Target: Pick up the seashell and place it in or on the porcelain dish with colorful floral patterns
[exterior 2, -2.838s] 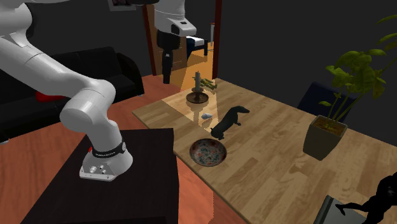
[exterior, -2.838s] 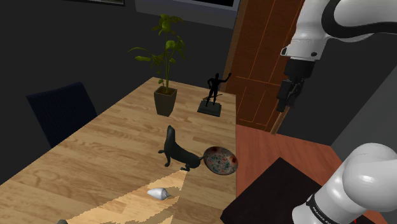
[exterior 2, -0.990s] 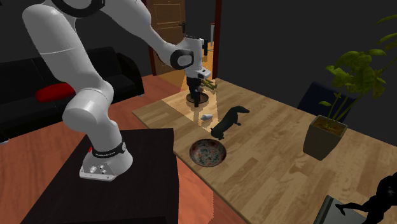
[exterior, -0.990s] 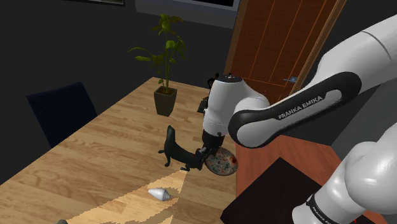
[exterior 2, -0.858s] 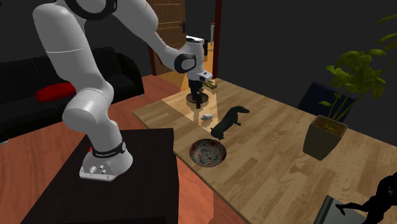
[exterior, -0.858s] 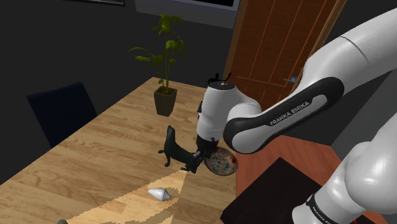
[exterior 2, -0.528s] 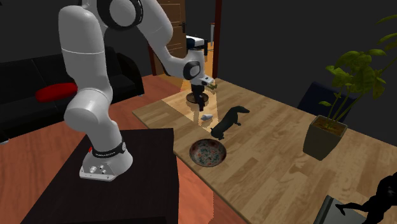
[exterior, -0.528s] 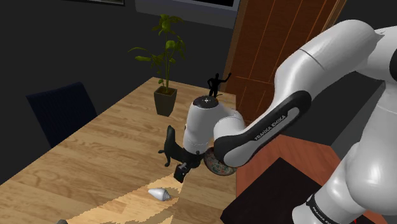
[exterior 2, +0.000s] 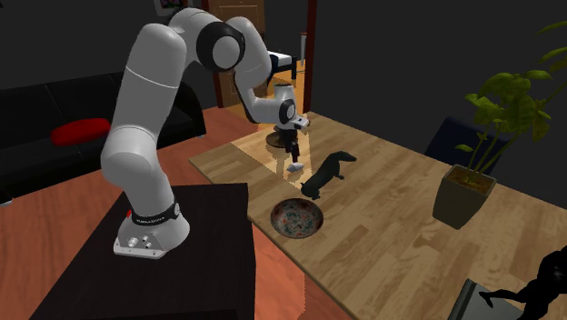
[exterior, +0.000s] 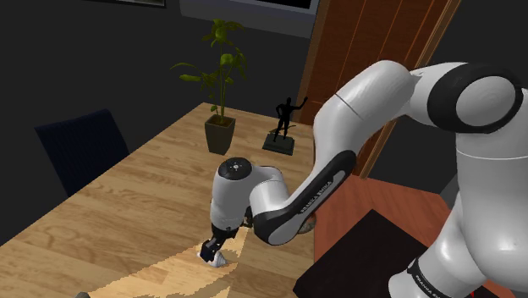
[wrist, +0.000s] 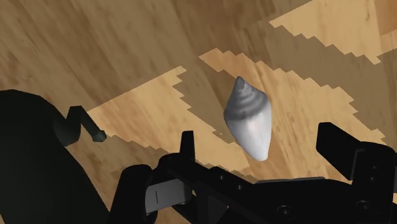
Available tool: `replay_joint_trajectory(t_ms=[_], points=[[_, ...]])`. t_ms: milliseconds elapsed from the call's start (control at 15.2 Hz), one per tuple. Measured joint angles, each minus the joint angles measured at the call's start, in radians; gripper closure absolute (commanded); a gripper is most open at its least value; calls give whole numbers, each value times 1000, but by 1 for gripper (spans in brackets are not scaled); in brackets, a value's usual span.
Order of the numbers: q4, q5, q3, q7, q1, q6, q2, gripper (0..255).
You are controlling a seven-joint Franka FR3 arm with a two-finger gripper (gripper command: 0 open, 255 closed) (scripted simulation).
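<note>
The seashell [wrist: 250, 118], pale grey-white and cone-shaped, lies on its side on the wooden table [exterior 2: 400, 227]; in the second exterior view it [exterior 2: 296, 168] sits near the black animal figurine [exterior 2: 324, 175], a little to that view's left of it and not touching it; the floral dish [exterior 2: 297, 218] stands on the other side of the figurine, near its lower end and close to the table edge, so the shell and the dish are apart with the figurine's end between them. The gripper [wrist: 256, 133] hangs low over the shell with its two fingers [wrist: 186, 145] spread wide, one on each side of the shell and neither touching it, so it holds nothing; the shell rests between them on the tabletop. In the wrist view the shell's pointed, ridged spire aims away from the gripper's body and its broad, rounded end lies nearer the gripper; its long axis runs roughly crosswise to the line joining the two fingers, leaning a little off square. In the shoulder view the gripper [exterior: 210, 248] points down onto the shell [exterior: 218, 260], whose white end shows just beside the fingers; the arm's forearm covers the figurine there.
</note>
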Motion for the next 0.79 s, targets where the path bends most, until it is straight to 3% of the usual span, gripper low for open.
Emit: replay_joint_trajectory(t_ms=[264, 792], points=[[85, -53, -44, 34, 53, 13, 95, 0], [128, -92, -85, 62, 84, 53, 177, 0]])
